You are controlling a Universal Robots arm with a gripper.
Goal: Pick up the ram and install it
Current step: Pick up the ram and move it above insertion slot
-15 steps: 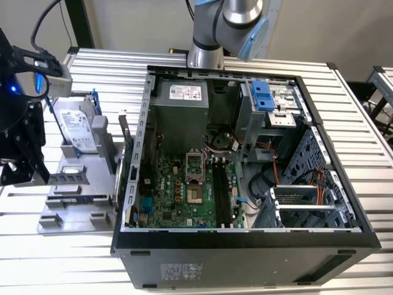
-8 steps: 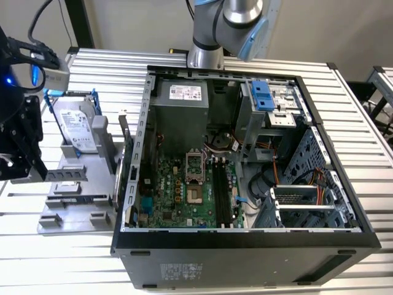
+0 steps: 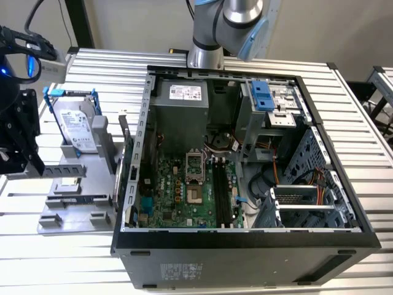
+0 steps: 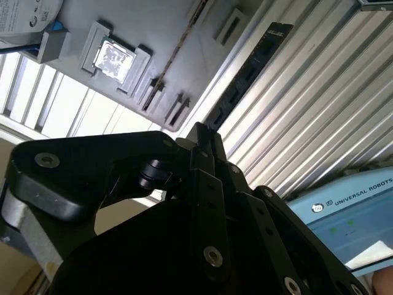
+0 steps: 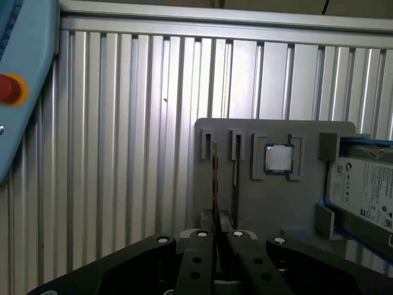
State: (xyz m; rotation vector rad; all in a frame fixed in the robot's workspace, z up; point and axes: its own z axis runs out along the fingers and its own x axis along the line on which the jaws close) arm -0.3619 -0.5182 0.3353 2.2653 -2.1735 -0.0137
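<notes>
Gripper [image 5: 218, 238] fingers nearly together, clamped on the ram [image 4: 245, 77]. In the first wrist view the ram's thin edge runs straight out from between the fingertips. In the second wrist view it shows its flat dark side with black chips, reaching from the fingertips out over the ribbed counter [image 5: 123, 153], just beside the edge of the grey holder [image 5: 276, 209]. Ram looks lifted off the holder and out of the slot brackets; can't tell how high.

Holder lies flat on the counter. On it:
- a second strip [image 4: 178, 49] standing on its long edge between end brackets
- a square silver chip [image 5: 278, 158] in a recess beside that strip
- a hard drive [image 5: 362, 184] in a blue frame, upright, on the far side of the chip from the ram

In the exterior view the gripper hangs at the exterior view's left, near the holder and well apart from the open computer case [image 3: 245, 258]. The case sits on the counter just to the exterior view's right of the holder. Inside it is a green board [image 3: 178, 196] with long black slots [image 3: 222, 193]. The arm's base [image 3: 206, 55] stands behind the case.

A blue control pad [image 5: 24, 55] with a red button [image 5: 7, 89] is apart from the holder
</notes>
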